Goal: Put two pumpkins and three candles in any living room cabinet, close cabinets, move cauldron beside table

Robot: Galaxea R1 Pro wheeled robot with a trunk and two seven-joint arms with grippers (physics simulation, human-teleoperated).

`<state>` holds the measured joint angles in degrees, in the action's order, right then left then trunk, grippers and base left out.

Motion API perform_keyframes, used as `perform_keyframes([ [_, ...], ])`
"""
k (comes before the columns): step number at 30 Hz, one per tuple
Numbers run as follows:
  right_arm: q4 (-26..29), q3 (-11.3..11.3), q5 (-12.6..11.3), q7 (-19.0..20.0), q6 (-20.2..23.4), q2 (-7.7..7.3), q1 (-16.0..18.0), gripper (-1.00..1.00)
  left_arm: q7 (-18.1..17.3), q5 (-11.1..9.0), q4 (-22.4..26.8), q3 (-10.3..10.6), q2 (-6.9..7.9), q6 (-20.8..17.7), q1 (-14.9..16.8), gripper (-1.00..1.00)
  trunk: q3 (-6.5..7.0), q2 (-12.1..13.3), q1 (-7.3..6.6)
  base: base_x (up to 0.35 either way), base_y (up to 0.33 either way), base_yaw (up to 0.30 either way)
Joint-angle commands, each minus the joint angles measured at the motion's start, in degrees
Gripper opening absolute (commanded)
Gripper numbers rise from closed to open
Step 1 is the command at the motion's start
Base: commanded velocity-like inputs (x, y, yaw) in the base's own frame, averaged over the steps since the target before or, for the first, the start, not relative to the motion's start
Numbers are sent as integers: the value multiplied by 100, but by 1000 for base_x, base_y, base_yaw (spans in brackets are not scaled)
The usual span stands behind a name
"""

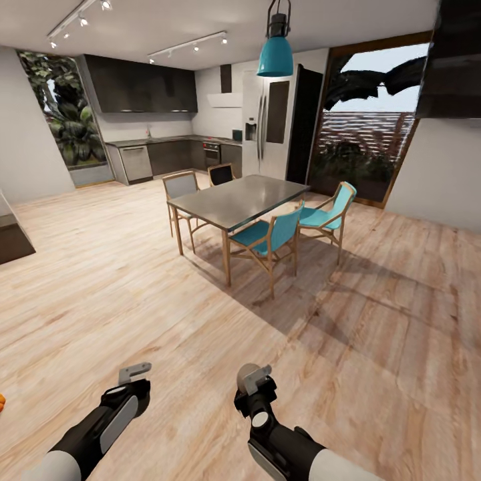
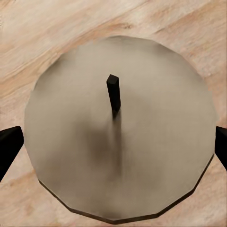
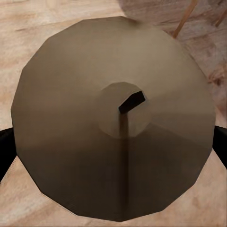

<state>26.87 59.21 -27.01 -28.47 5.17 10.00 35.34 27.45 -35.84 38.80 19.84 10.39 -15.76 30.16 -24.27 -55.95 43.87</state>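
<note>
A tan candle [image 2: 151, 132] with a dark wick sits between the black fingertips [image 2: 9, 146] of my left gripper [image 2: 113, 149], seen from above its top face. Low in the head view, the left gripper [image 1: 133, 382] holds this candle [image 1: 135, 369] over the wood floor. My right gripper [image 3: 113, 151] is shut on a second candle [image 3: 75, 94], darker in shade, which sits between its fingers [image 3: 4, 153]. The right gripper [image 1: 255, 393] and its candle [image 1: 250, 375] are also low in the head view. A sliver of orange [image 1: 1, 401] shows at the left edge; I cannot tell what it is.
A dark dining table [image 1: 237, 199] with teal chairs [image 1: 270, 235] stands ahead on the wood floor. The kitchen counter [image 1: 167, 150] and a fridge [image 1: 267, 123] are behind it. A teal lamp [image 1: 276, 53] hangs above. A dark low corner [image 1: 12, 240] juts in at the left.
</note>
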Motion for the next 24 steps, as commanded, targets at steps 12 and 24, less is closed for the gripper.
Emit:
perform_keyframes([
  [12, -52, -5, -31, -52, -170, 0, -35, -100, -277, 14, -716, -1050, 494, -31, 1, -100, 1, 0, 0, 293, 144, 230],
  [24, -370, 6, -1002, -768, -100, 0, -5, -100, -1591, 62, -1637, -1190, 121, 222, -16, -100, 0, 0, 0, 317, 72, 287],
])
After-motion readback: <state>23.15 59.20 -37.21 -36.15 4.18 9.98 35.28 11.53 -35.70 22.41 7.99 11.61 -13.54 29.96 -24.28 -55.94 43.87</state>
